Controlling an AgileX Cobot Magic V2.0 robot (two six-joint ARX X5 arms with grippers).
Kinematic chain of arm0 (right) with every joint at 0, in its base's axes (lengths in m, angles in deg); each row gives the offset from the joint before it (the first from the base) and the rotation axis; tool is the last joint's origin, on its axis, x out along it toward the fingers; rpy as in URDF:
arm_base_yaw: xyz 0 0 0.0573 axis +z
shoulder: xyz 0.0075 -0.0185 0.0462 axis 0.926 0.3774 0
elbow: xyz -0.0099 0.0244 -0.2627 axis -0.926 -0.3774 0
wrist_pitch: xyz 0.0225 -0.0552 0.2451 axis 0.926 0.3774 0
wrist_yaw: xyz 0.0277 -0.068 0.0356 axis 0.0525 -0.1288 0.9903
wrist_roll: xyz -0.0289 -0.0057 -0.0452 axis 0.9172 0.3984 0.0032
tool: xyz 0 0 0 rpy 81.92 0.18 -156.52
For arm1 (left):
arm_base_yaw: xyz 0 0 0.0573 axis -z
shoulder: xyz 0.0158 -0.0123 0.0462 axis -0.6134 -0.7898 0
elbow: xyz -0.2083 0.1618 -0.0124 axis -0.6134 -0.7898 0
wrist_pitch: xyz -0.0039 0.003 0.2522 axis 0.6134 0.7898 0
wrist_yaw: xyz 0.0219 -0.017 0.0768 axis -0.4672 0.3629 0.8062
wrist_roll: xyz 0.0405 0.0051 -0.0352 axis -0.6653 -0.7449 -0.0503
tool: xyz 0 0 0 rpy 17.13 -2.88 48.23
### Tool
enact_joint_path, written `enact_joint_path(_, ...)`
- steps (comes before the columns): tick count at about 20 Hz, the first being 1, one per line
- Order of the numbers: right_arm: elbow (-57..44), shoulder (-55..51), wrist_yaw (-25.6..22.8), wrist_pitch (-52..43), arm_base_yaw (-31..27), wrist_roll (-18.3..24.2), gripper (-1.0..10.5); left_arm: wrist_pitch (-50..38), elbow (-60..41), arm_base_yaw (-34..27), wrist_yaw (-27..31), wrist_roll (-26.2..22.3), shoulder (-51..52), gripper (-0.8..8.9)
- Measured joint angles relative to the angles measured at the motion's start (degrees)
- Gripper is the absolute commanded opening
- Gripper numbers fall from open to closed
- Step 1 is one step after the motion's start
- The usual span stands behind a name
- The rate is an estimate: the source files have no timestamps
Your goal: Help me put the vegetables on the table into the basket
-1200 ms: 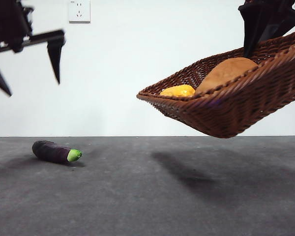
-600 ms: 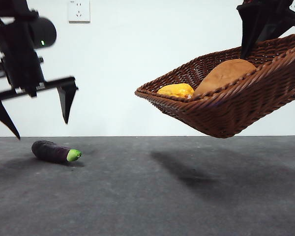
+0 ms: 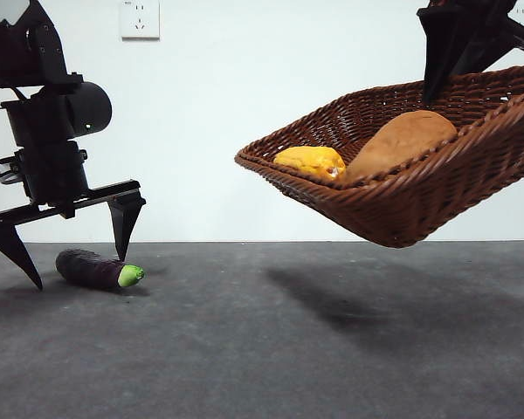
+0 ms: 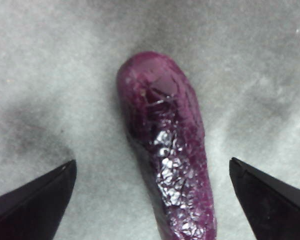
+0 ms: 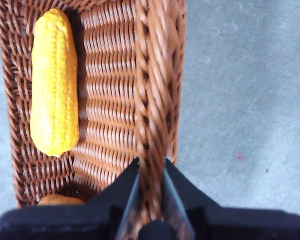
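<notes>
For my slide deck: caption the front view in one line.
Left gripper, fingers open, straddles the eggplant on the table; right gripper holds the basket aloft with potato and corn.

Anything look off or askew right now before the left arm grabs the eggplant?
The basket hangs tilted in the air, pinched by its rim in the right gripper, with corn and potato lying at its low end. Nothing has spilled.

Eggplant (image 3: 98,270) dark purple, green stem end, lying flat on table (image 3: 271,349), between my left jaws (no contact). My right holds basket (image 3: 419,196) aloft, tilted; potato (image 3: 400,142) and corn (image 3: 310,161) inside.
</notes>
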Motion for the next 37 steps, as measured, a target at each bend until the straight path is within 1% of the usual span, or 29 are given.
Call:
enact_joint_path(1,0.00,0.00,-0.02,0.00,0.00,0.13,-0.1,-0.17,0.00,0.11,0.13,0.04,0.00,2.40)
enact_joint_path(2,0.00,0.00,0.00,-0.02,0.00,0.15,-0.1,-0.09,0.00,0.15,0.11,0.04,0.00,2.17)
enact_joint_path(7,0.00,0.00,-0.02,-0.39,0.00,0.72,-0.1,-0.09,0.00,0.31,1.07,0.04,0.00,2.08)
enact_joint_path(10,0.00,0.00,0.00,-0.42,0.00,0.94,-0.1,-0.09,0.00,0.31,1.07,-0.81,0.00,-0.08)
enact_joint_path(12,0.00,0.00,-0.02,-0.42,0.00,1.01,-0.1,-0.22,0.00,0.31,0.07,-2.38,0.00,-0.13)
enact_joint_path(13,0.00,0.00,0.00,-0.44,0.00,1.01,-0.1,-0.92,0.00,0.28,-1.64,-3.37,0.00,-0.13)
enact_joint_path(14,0.00,0.00,0.00,-0.44,0.00,1.01,-0.1,-2.62,0.00,0.22,-5.42,-4.24,0.11,-0.13)
enact_joint_path(17,0.00,0.00,0.00,-0.46,0.00,1.01,-0.1,-8.33,0.00,0.09,-20.37,-6.47,2.89,-0.13)
enact_joint_path(18,0.00,0.00,0.00,-0.46,0.00,1.01,-0.1,-9.49,0.00,0.09,-23.98,-7.63,4.61,-0.13)
enact_joint_path(19,0.00,0.00,0.00,-0.46,0.00,0.96,-0.1,-9.57,-0.02,0.26,-26.49,-9.35,7.08,-0.13)
enact_joint_path(20,0.00,0.00,0.00,-0.46,0.00,0.92,-0.1,-9.05,0.00,0.63,-27.04,-11.34,9.53,-0.13)
enact_joint_path(22,0.00,0.00,0.00,-0.44,0.00,0.59,-0.1,-5.79,0.00,2.16,-27.12,-16.94,15.87,-0.13)
enact_joint_path(24,0.00,0.00,0.00,-0.42,0.00,-0.46,-0.1,-3.06,-0.02,5.11,-27.12,-21.59,21.73,-0.13)
enact_joint_path(27,0.00,0.00,2.10,-0.17,0.17,-2.14,-0.1,-4.26,0.00,12.87,-26.47,-24.33,28.33,-0.13)
enact_joint_path(29,0.00,0.00,3.82,0.42,1.03,-3.19,-0.1,-6.60,0.02,19.04,-23.96,-24.90,29.33,-0.05)
enact_joint_path(30,0.00,0.00,4.39,0.66,1.42,-3.43,-0.1,-6.86,0.02,22.36,-21.53,-25.07,29.11,-0.03)
enact_joint_path(33,0.00,0.00,4.59,1.18,2.93,-4.72,-0.1,-7.15,0.02,31.02,-11.61,-25.03,26.97,-0.03)
enact_joint_path(34,0.00,0.00,5.11,1.38,3.10,-4.94,-0.1,-7.43,0.02,32.89,-9.49,-24.59,26.12,0.00)
enact_joint_path(36,0.00,0.00,6.64,2.36,3.61,-5.33,-0.1,-8.48,0.02,34.47,-9.11,-22.56,24.44,0.04)
enact_joint_path(37,0.00,0.00,6.84,2.54,3.89,-5.35,-0.1,-8.85,0.02,34.58,-8.87,-20.48,23.23,0.09)
